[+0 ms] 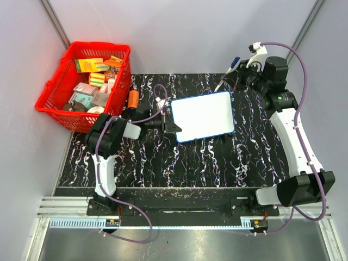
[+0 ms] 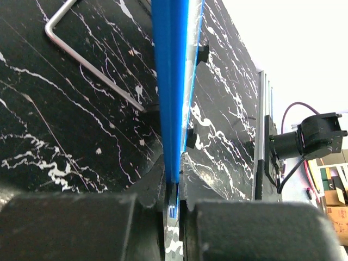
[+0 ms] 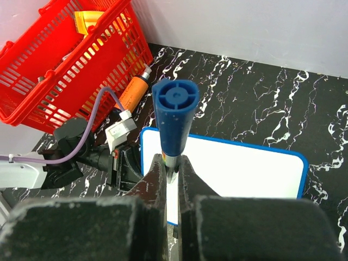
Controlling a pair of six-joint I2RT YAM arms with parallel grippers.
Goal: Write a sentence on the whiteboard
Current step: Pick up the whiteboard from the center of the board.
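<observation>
The whiteboard point(image 1: 203, 116) sat around the middle of the black marbled table point(image 1: 217, 163), turned a bit so its long sides ran at a slant. Its face looked plain white from overhead. The left claw point(image 1: 173, 126) was right at the board's left short edge, and the left wrist view made it obvious: both jaws were pinched tight onto the thin blue rim, which ran straight out from between them, seen edge-on. Couldn't tell whether that edge was lifted off the table or just resting on it. A bent metal wire point(image 2: 89, 65) showed on the tabletop side of the rim in that same view.

The right claw point(image 1: 238, 80) was well apart from the board, up past its far right corner and not touching it. It was clamped shut on a marker point(image 3: 175, 117), blue cap end toward the wrist camera, with the board visible below and beyond it.

A red basket point(image 1: 54, 103) full of small boxes stood off the far left corner of the table, with an orange bottle point(image 1: 133, 99) lying just beside it, near the left arm.
</observation>
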